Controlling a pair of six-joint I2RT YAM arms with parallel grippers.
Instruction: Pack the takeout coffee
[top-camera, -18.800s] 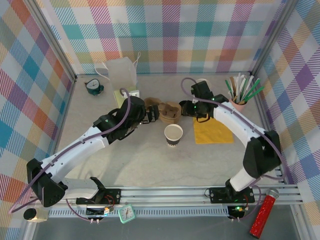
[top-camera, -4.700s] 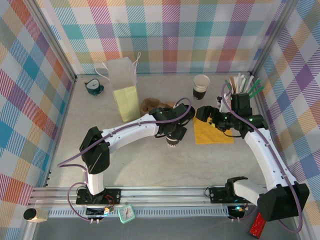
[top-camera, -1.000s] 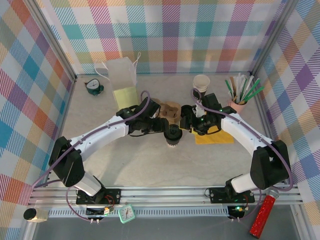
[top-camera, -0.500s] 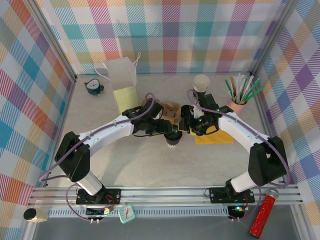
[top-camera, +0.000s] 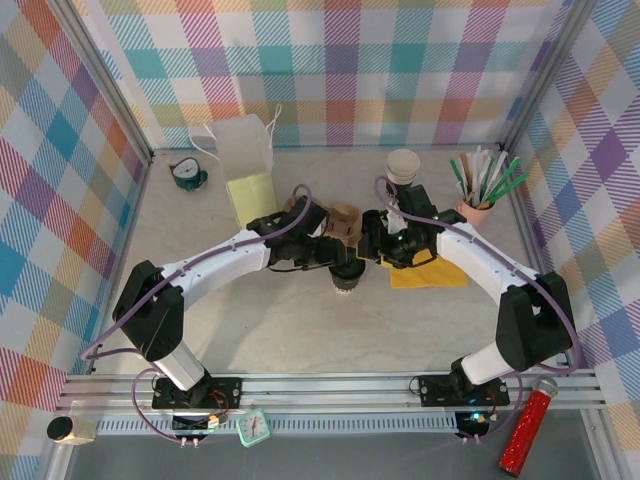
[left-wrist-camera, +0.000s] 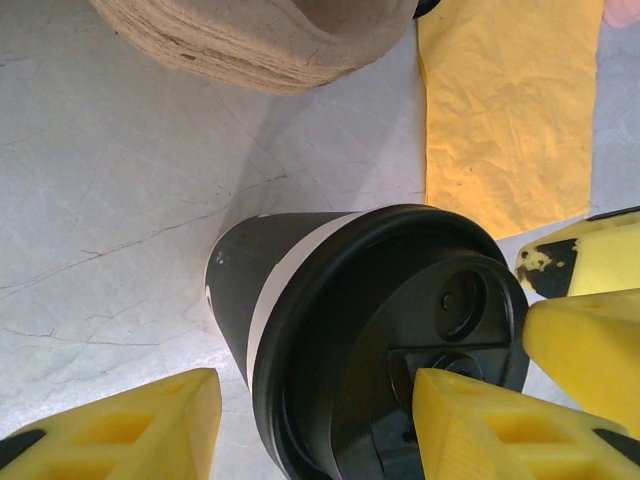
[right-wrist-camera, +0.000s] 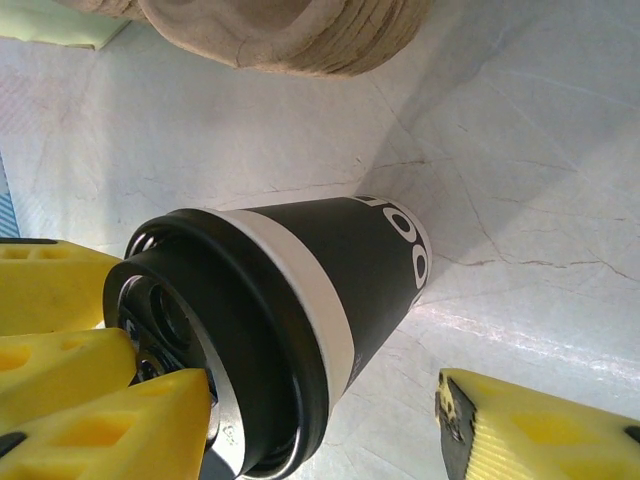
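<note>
Lidded cup upright on the table, just before the pulp carrier, yellow napkin beside, left gripper half-spread astride it, grip impossible to tell, right gripper gaping, one finger clear of the wall

Item: takeout coffee, one unit. Small paper cup, black wall tapering toward the base, with a white band running round just under the rim and some white print lower down the side. Closed with a glossy round black plastic lid, seated fully on the rim; the lid top carries a raised edge, round recesses and a small moulded drinking spout. Pose: upright on its base, not tipped. Position: centre of the top view, slightly below mid-frame.
</note>
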